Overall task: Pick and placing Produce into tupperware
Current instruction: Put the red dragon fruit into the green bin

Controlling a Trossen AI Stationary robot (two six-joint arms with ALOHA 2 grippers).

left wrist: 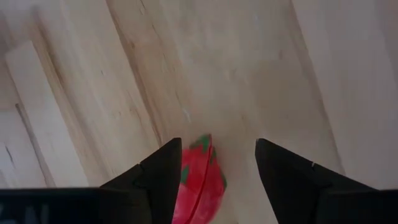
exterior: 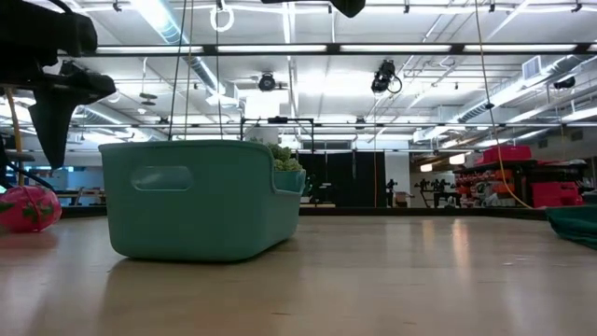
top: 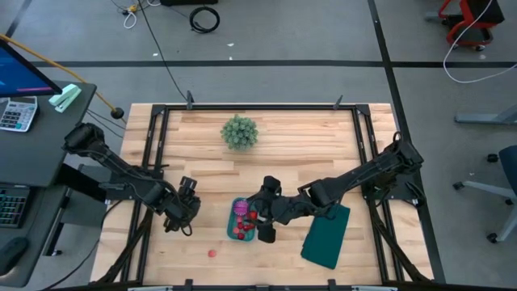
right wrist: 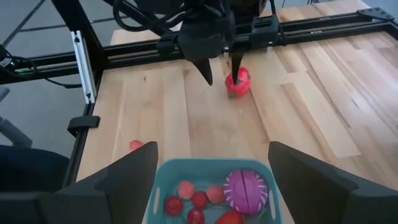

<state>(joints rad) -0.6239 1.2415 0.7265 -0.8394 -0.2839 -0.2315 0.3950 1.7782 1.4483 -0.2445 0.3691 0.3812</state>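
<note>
Start at the lower left of your high view: the left gripper [top: 182, 212] sits low over the worktop [top: 202, 158], left of the tub. Your left wrist view shows its jaws spread, with a red strawberry-like piece [left wrist: 198, 185] between them, close against one finger [left wrist: 163, 177] and clear of the other; whether it actually touches that finger is hard to say. In the right wrist view the same piece [right wrist: 238, 81] lies on the wood at the left gripper's fingertips.

Moving right, a small red piece [top: 212, 253] lies alone on the worktop near the bottom edge of the high view.

At lower centre stands the teal tupperware [top: 241, 219], holding a purple round piece [right wrist: 245, 190] and several small red and pinkish pieces [right wrist: 198, 199].

The right gripper [top: 265, 226] hangs over the tub's right side, jaws spread wide.

Further right lies a dark-green slab [top: 326, 237]. A spiky green plant [top: 239, 132] stands at upper centre.
</note>
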